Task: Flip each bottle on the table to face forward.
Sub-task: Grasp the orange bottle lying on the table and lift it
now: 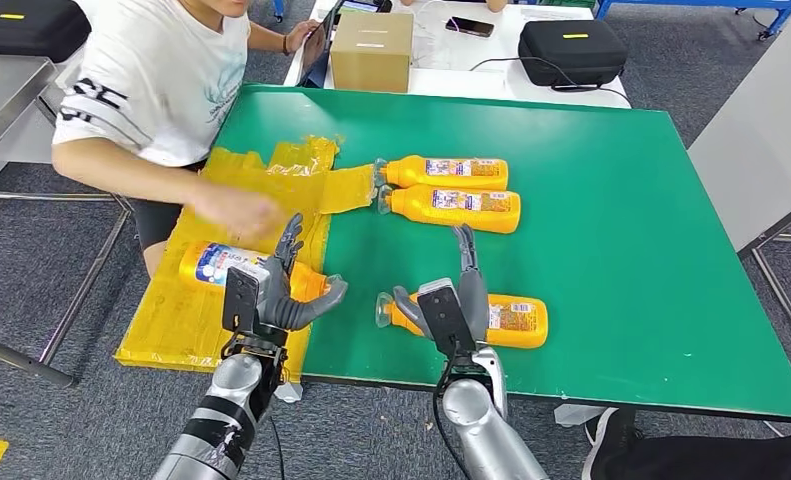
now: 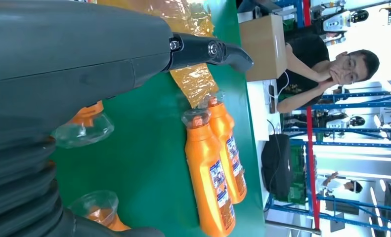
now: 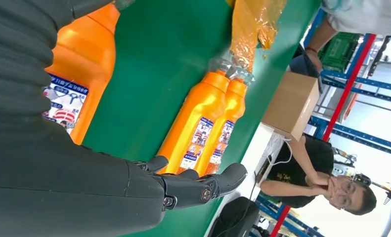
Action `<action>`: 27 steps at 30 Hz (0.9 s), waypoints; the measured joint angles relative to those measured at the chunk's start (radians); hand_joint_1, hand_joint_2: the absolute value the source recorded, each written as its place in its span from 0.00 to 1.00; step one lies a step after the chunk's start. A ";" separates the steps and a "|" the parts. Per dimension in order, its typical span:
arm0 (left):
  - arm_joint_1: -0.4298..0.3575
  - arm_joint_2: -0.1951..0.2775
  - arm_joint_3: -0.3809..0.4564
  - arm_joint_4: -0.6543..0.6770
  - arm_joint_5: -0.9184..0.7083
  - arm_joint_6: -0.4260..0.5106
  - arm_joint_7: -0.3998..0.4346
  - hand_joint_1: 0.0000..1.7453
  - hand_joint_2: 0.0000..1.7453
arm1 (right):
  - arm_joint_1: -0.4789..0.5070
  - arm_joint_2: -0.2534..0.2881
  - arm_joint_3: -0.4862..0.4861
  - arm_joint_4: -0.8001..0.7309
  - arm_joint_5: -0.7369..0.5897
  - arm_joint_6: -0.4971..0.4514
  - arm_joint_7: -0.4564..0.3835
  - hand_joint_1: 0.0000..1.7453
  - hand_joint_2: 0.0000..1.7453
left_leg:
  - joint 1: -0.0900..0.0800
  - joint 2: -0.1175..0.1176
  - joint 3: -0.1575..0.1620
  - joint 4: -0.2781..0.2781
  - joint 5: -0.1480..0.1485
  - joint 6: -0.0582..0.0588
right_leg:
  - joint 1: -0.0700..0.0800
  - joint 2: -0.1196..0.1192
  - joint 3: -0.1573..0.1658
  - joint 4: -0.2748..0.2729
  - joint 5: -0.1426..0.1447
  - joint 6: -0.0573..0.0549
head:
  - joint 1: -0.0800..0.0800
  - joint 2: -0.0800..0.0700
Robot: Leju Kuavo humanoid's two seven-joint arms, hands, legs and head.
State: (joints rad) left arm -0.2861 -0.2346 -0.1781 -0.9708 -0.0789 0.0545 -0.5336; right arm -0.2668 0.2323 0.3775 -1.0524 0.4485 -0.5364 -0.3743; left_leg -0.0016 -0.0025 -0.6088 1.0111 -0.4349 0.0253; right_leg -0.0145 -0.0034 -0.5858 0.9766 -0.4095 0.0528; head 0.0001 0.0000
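On the green flat surface (image 1: 611, 230) lie four orange plastic bottles with clear caps, all on their sides. Two of them rest side by side and touching near the middle: the farther orange bottle (image 1: 449, 171) and the nearer orange bottle of the pair (image 1: 456, 207), both with printed labels facing up and caps pointing toward the crumpled yellow plastic sheet (image 1: 221, 280) that covers the surface's left edge. A third orange bottle (image 1: 511, 321) lies near the front edge, label up, with the right hand (image 1: 458, 300) over its neck end; the fingers (image 1: 465, 250) are spread and extended past the bottle, and I cannot tell whether the thumb touches it. A fourth orange bottle with a blue and white label (image 1: 221, 266) lies on the yellow sheet, just behind the left hand (image 1: 281, 290), whose fingers (image 1: 289, 240) are apart and hold nothing. A person in a white printed shirt (image 1: 161, 80) sits at the left side, one blurred hand (image 1: 236, 212) over the sheet near that fourth bottle. Beyond the surface stands a brown cardboard box (image 1: 371, 50) and a black zippered case (image 1: 569, 50).
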 joint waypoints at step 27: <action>0.002 0.003 0.039 0.001 0.036 -0.063 0.008 0.00 1.00 | 0.086 -0.140 -0.057 0.041 0.523 0.062 0.324 0.00 1.00 | 0.000 0.000 -0.001 0.000 0.000 0.000 | 0.000 0.000 0.000 0.000 0.000 0.000 | 0.000 0.000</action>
State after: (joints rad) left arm -0.2844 -0.2319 -0.1390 -0.9697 -0.0426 -0.0085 -0.5252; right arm -0.1809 0.0925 0.3201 -1.0119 0.9716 -0.4740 -0.0504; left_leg -0.0017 -0.0029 -0.6095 1.0111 -0.4351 0.0256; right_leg -0.0145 -0.0036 -0.5858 0.9764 -0.4095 0.0528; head 0.0003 0.0000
